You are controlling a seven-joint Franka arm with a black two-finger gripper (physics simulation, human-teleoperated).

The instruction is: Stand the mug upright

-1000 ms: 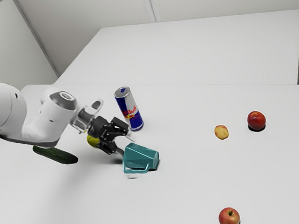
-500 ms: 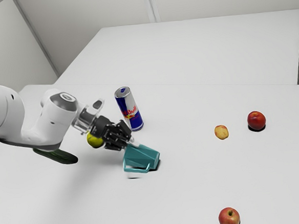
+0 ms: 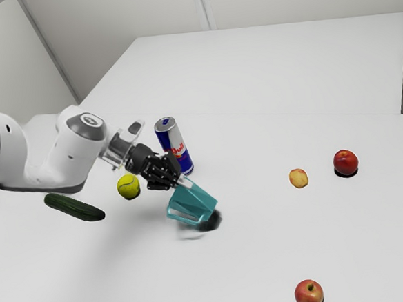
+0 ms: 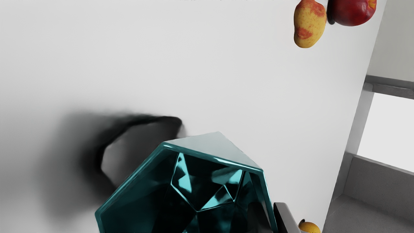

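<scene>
My gripper (image 3: pixel 179 181), pinching the wall of the tilted teal mug (image 3: pixel 194 204) (one finger inside); Red Bull can (image 3: pixel 173 143), upright, farther away.

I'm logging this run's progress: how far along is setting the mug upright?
Done: the gripper has the mug by its wall, one finger inside, one outside.
In hand: the mug is tilted and seems at least partly raised, with a dark shadow beneath.
Left: bring it upright, rest its base on the table, let go.
</scene>
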